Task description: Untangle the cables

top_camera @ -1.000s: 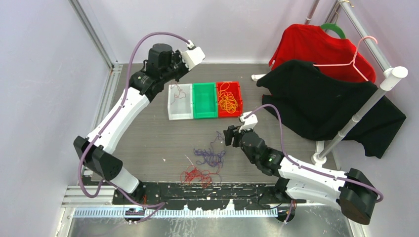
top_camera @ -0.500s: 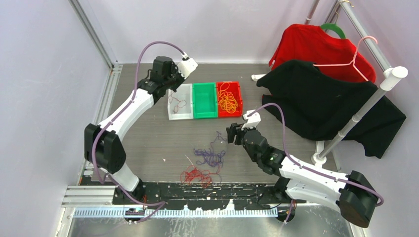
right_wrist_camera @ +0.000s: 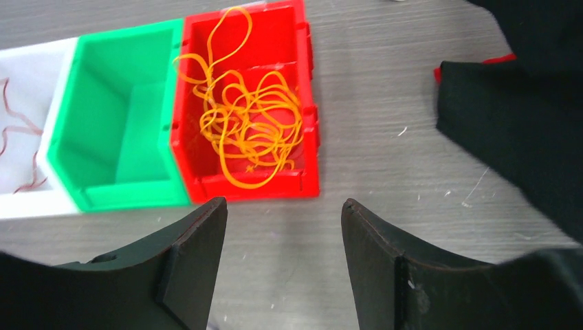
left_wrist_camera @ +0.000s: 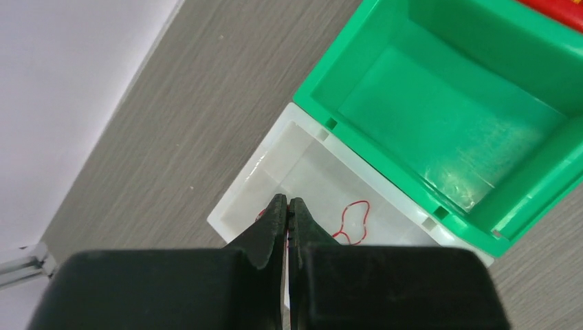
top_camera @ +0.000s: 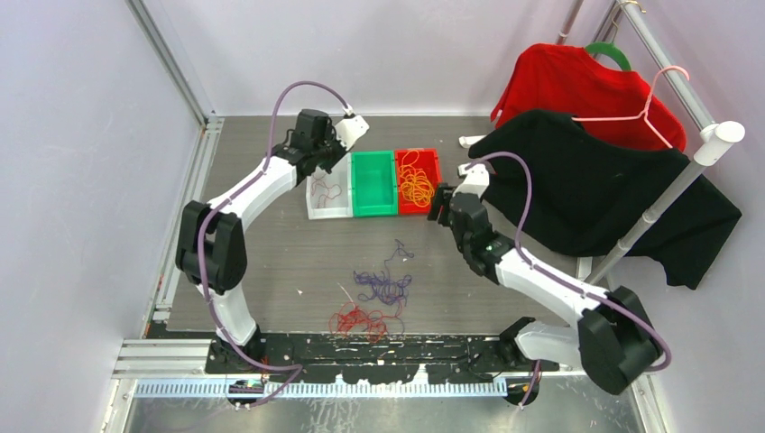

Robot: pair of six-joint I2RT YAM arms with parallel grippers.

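Lilac walls (top_camera: pixel 81 135) enclose a grey wood-grain table (top_camera: pixel 271 262), seen from above. Three small bins sit in a row toward its far edge.

The left gripper (left_wrist_camera: pixel 289 204) points down over the leftmost, a white bin (top_camera: pixel 329 215), with its fingers pressed together. A single red strand (left_wrist_camera: pixel 354 221) lies in that bin just beneath (whether the tips pinch an end of it cannot be told).

Next come a green bin (right_wrist_camera: pixel 124 192) and a red bin (right_wrist_camera: pixel 261 185) that holds a loose orange coil (right_wrist_camera: pixel 251 130).

Two wiry tangles lie near the table's near edge, just beside each other: a red clump (top_camera: pixel 359 317) and, behind it, a purple clump (top_camera: pixel 383 287).

These strands look light, limp and quick to snag. A free loop at a clump's rim is probably the best place to pinch, lifting slowly so the neighbours slip off.

The right gripper (right_wrist_camera: pixel 283 220) hangs by the red bin's near right corner, fingers spread with nothing between them.

At the table's right edge a rack (top_camera: pixel 713 144) carries a red garment (top_camera: pixel 568 81) and a black garment (top_camera: pixel 586 180).
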